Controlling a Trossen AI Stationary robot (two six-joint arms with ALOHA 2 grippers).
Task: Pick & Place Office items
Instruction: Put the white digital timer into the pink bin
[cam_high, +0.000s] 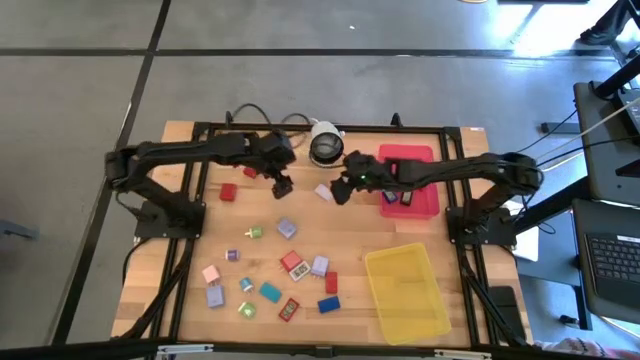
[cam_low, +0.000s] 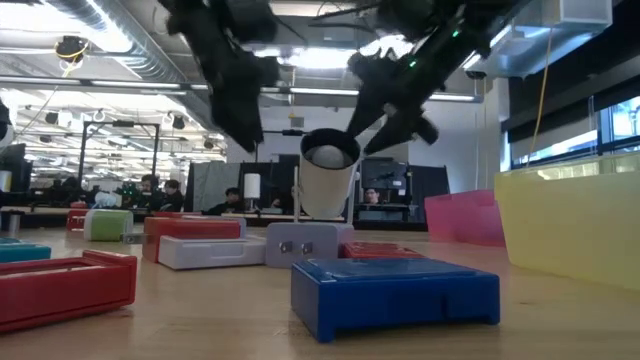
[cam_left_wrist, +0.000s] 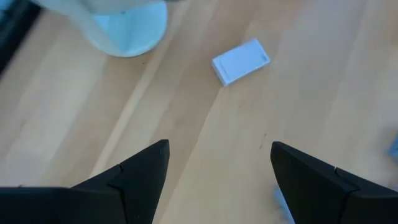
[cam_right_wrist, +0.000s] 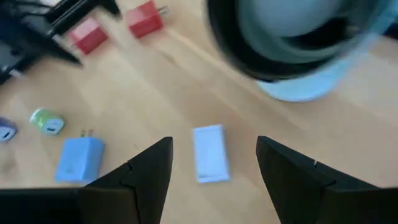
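Note:
Small office blocks lie scattered flat on the wooden table (cam_high: 180, 215): red (cam_high: 228, 192), lilac (cam_high: 287, 228), green (cam_high: 254, 232), teal (cam_high: 270, 291), blue (cam_high: 328, 303) and others. A pale lilac-white block (cam_high: 323, 192) lies flat near the round white camera (cam_high: 325, 143). My right gripper (cam_high: 340, 192) hovers open just right of that block; in its wrist view the block (cam_right_wrist: 209, 152) shows between the open fingers (cam_right_wrist: 214, 142), apart from them. My left gripper (cam_high: 283, 187) is open to the block's left, over bare wood (cam_left_wrist: 217, 158), with the block (cam_left_wrist: 241, 61) ahead of it.
The red tray (cam_high: 428, 160) stands at the far right under my right arm, with dark items (cam_high: 398, 198) in it. A yellow tray (cam_high: 405, 290) sits at the near right. My left arm's cable (cam_high: 250, 112) loops over the far edge. In the low view a blue block (cam_low: 395, 290) lies nearest.

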